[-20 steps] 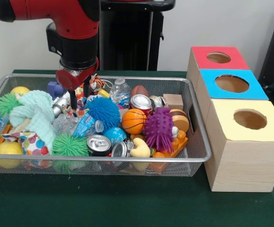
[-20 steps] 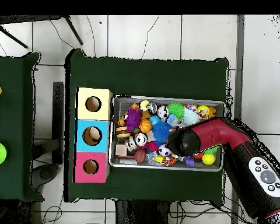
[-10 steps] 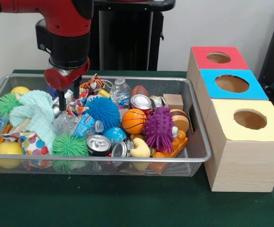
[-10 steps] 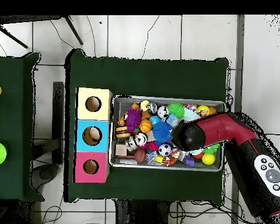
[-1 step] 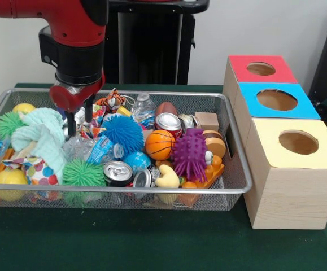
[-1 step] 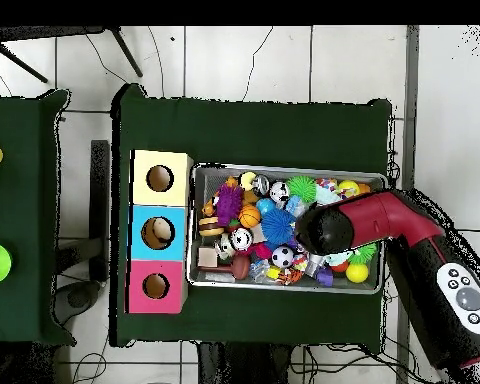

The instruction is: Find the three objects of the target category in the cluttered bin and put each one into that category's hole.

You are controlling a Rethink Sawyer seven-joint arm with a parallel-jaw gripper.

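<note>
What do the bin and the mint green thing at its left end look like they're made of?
The bin looks like silvery metal wire mesh; the clutter shows through its walls. The mint green thing looks like soft knitted or terry cloth, matte and crumpled in folds.

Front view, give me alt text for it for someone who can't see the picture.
A red and black robot arm lowers its gripper into the far left part of a wire mesh bin crammed with toys, cans and spiky balls. Right of the bin stand three wooden boxes with round holes, topped red, blue and yellow.
</note>
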